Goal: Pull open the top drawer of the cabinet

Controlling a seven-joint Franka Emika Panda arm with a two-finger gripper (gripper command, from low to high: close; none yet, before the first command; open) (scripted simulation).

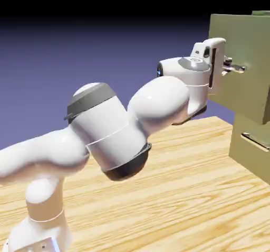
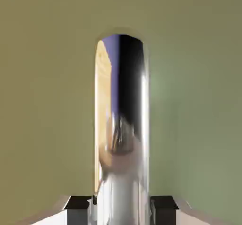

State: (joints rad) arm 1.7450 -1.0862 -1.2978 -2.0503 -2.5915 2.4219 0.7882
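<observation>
In the exterior view: reaching from the lower left up toward the right, a white robot arm (image 1: 108,132), bent at its rounded joints above a light wood-grained counter (image 1: 174,182). At the exterior view's right, cut off by the picture's edge: an olive-green cabinet (image 1: 262,13). High on its front: the top drawer (image 1: 227,31), flat-fronted and standing out beyond the panel beneath, hence partly open. Below and set back: a lower drawer (image 1: 245,158), with its own slim metal bar (image 1: 256,140). Behind all: a blue-violet backdrop (image 1: 105,50), darkening to black toward the upper edge.

At the arm's far end: fingers (image 2: 77,215) closed on the silver handle (image 2: 120,172) of the top drawer, one on either side of the bar.

In the hand view: running from the bottom edge toward the upper middle, the same handle, upright in the picture and rounded at its upper end. Reflected in its polished surface: bands of pale yellow, violet and black, with brighter metallic streaks lower down. Filling the view around it: the drawer's plain front, shading from olive at left to a greyer green at right.
</observation>
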